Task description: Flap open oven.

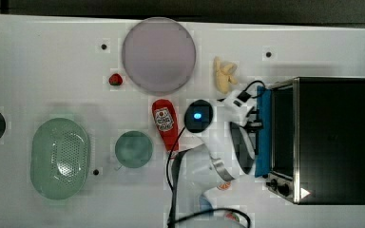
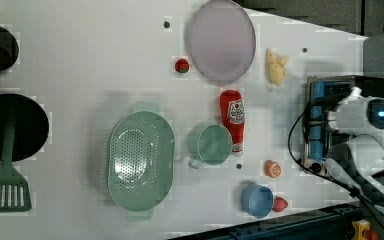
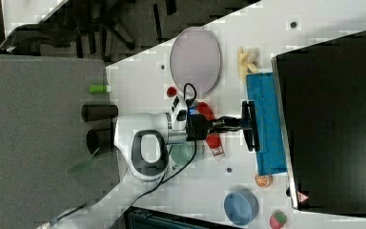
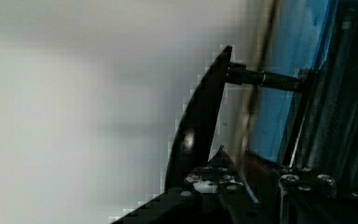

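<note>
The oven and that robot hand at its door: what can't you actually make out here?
- Oven interior: top view, hidden behind its black top.
- Knobs: top view, markings too small to read.
- Door handle: wrist view, lower end hidden by the gripper body.
- Fingers' hold on the handle: right view, too small; left view, the arm covers it.

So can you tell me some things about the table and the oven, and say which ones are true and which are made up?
1. The pincer is at the handle of the oven. True.
2. The ketchup bottle stands upright. False: it lies on its side.
3. The oven door is shut tight. True.
4. A strawberry sits beside the big round plate. True.
5. The green colander is inside the oven. False: it is on the table.
</note>
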